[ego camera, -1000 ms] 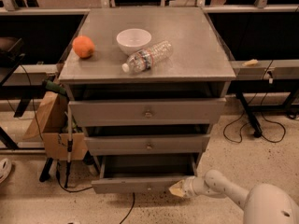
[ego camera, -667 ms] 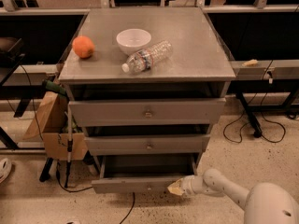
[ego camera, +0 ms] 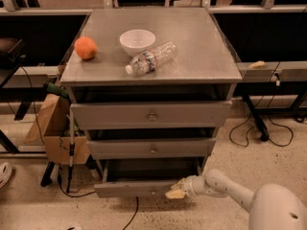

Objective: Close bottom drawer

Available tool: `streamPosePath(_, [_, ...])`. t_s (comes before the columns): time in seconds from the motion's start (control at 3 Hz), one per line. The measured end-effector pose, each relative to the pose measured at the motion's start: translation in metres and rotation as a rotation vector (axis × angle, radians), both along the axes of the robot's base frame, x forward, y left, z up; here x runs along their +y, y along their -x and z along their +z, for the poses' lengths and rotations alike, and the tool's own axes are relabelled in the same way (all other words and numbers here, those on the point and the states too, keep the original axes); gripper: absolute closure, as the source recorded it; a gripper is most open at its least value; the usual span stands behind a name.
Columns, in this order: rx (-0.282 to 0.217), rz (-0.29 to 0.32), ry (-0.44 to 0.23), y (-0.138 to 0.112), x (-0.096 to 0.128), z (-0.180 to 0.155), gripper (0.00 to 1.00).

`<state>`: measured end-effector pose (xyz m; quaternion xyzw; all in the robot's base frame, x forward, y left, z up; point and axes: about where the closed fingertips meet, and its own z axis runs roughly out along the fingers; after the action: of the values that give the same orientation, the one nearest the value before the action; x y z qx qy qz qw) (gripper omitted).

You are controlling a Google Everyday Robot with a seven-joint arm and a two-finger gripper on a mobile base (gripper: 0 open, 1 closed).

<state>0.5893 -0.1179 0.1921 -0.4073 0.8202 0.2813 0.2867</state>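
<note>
Your gripper point(ego camera: 175, 192) sits low, just above the floor, at the right end of the bottom drawer point(ego camera: 129, 189), with its pale yellowish tip against the drawer's front face. It is wide open there, not clenched. The arm point(ego camera: 224, 186) reaches in from the lower right. It runs nearly level, sloping slightly down toward the drawer, with its white rounded segments stretched out in a line and a large rounded joint at the frame's bottom right corner.

The bottom drawer stands pulled out from the cabinet, its grey front well forward of the two fronts above it and its dark interior showing behind. The middle drawer point(ego camera: 152, 148) and the top drawer point(ego camera: 151, 114) each stand a little proud of the frame.

On the cabinet's surface point(ego camera: 206, 51) lie an orange point(ego camera: 85, 48) at the left, a white bowl point(ego camera: 137, 41) near the middle and a clear water bottle point(ego camera: 151, 58) on its side just in front of the bowl. A cardboard box point(ego camera: 52, 128) leans beside the cabinet's left side.
</note>
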Motion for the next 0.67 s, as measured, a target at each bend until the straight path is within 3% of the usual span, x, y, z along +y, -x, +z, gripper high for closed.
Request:
streamPosePath(0.33, [0.000, 0.000, 0.000, 0.0082, -0.0005, 0.0000, 0.00])
streamPosePath(0.67, [0.001, 0.000, 0.000, 0.0146, 0.0005, -0.0001, 0.00])
